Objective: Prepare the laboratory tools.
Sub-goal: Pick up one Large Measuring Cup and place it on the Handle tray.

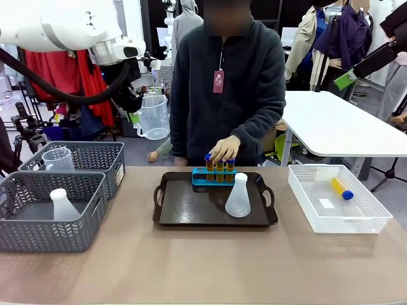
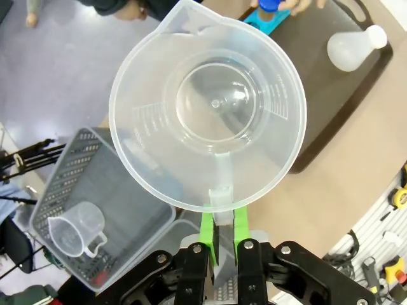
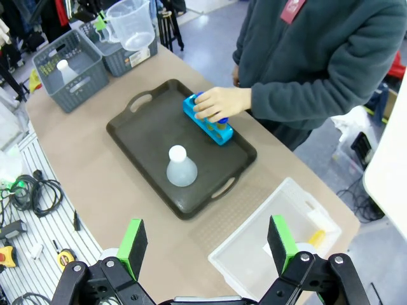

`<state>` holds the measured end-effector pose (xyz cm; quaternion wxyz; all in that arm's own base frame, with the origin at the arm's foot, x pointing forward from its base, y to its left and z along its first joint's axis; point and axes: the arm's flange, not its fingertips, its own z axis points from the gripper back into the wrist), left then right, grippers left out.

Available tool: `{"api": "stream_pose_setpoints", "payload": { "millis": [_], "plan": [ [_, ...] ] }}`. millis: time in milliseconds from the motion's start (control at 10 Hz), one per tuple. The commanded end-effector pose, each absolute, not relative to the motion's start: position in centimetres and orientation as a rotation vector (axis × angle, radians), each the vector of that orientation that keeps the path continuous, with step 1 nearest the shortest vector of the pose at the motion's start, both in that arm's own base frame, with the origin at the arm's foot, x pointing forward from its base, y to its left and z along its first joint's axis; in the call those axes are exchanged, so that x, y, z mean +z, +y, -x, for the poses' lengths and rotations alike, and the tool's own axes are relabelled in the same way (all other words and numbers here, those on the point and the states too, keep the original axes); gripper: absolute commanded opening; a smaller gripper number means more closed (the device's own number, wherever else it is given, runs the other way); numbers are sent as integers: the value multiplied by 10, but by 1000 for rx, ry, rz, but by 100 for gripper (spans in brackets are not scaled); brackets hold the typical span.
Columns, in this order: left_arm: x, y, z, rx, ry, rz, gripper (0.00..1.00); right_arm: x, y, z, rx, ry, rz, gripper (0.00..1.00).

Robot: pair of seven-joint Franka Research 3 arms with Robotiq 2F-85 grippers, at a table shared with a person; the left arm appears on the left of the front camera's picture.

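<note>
Left gripper [image 2: 223, 219]: clamped on the handle of the beaker [image 1: 154, 117], which is held aloft left of the tray [image 1: 191, 210].
Right gripper [image 3: 206, 243]: jaws spread, nothing held, raised right of the tray.
Flask [image 1: 238, 197]: stood upright on the tray.
Tubes [image 1: 219, 166]: racked at the tray's far edge, touched by a hand [image 1: 224, 149].
Lone tube [image 1: 341, 189]: laid in the bin [image 1: 369, 219] right of the tray.

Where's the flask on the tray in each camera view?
Front view: flask, right of centre, on the dark tray's right half.
Left wrist view: flask, top right corner, on the tray.
Right wrist view: flask, picture centre, mid-tray.
Shared landmark: the blue tube rack on the tray.
</note>
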<state>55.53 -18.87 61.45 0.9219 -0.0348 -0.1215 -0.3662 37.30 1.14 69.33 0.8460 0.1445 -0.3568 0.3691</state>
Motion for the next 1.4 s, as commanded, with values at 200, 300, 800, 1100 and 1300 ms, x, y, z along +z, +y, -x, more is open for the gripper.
{"api": "stream_pose_setpoints", "payload": {
  "millis": [200,300,800,1100,1300],
  "plan": [
    [616,-186,-544,-726,-281,78,0,694,11,-373,787,-758,-320,100],
    [618,-185,-552,-742,-259,68,0,694,11,-373,787,-758,-320,100],
    [638,-187,-548,-831,-252,59,0,694,11,-373,787,-758,-320,100],
    [652,-235,-537,-1025,-268,58,0,694,11,-373,787,-758,-320,100],
    [641,-274,-533,-1118,-272,39,0,694,11,-373,787,-758,-320,100]
  ]
}}
